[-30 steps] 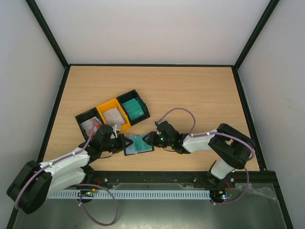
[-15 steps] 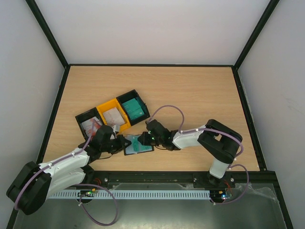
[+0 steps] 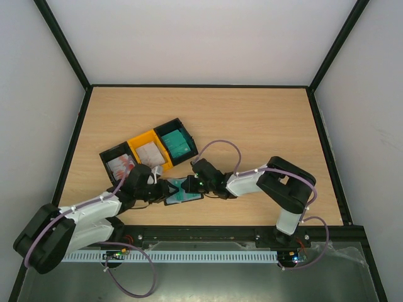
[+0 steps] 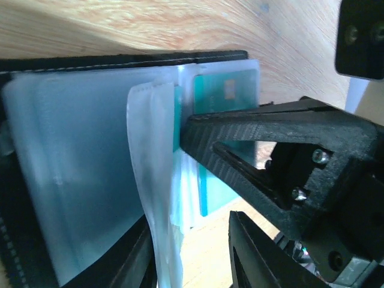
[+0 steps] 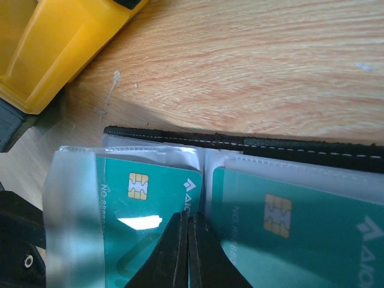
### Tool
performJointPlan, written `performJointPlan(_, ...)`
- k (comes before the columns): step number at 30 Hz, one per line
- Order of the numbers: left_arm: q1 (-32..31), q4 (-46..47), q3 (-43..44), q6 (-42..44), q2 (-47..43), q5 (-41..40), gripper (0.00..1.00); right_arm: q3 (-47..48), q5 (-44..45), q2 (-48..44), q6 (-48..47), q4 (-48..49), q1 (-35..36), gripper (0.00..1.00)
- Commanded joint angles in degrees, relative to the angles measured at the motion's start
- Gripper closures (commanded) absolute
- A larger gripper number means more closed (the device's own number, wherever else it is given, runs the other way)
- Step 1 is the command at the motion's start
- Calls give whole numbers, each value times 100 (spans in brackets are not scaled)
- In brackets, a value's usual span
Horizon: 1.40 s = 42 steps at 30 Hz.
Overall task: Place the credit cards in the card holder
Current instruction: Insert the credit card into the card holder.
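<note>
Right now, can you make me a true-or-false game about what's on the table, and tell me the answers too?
1. The card holder lies open on the table. True.
2. The right gripper is wide open. False: it is shut tight.
3. Teal cards sit inside the card holder. True.
4. The yellow tray is empty. False: whitish cards lie in it.
5. The left gripper is far away from the card holder. False: it is right at the holder's edge.
</note>
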Motion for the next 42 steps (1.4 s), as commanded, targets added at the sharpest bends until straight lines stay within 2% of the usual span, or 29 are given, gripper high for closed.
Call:
performJointPlan(1, 19, 278, 241, 166, 92, 399, 65, -115, -100, 87, -7, 232, 45, 98)
performJointPlan(5, 12, 327, 286, 203, 114, 508, 62, -367, -353, 12, 285, 895, 25, 98)
performJointPlan(7, 14, 287, 320, 236, 144, 542, 61, -414, -177, -84, 290, 854, 10, 98)
performJointPlan(22, -318, 331, 751, 379, 716, 581, 50, -903, 2688, -2253, 294, -918, -21, 88)
performJointPlan(26, -538, 488, 920, 342, 999, 549, 43, -1054, 3116, -2771, 321, -1313, -24, 86)
performJointPlan(32, -771, 666, 1171, 276, 1563, 368, 39, -1238, 3392, -3323, 337, -1671, -26, 84)
performJointPlan(36, -781, 711, 1283, 227, 1551, 246, 36, -1308, 3265, -3644, 244, -1801, -23, 83)
performJointPlan(39, -781, 234, 1454, 414, 1318, -89, 34, -1344, 3211, -3898, 108, -1871, -25, 83)
performJointPlan(42, -768, -629, 1692, 633, 965, -798, 31, -1289, 3028, -3968, -180, -1895, -20, 79)
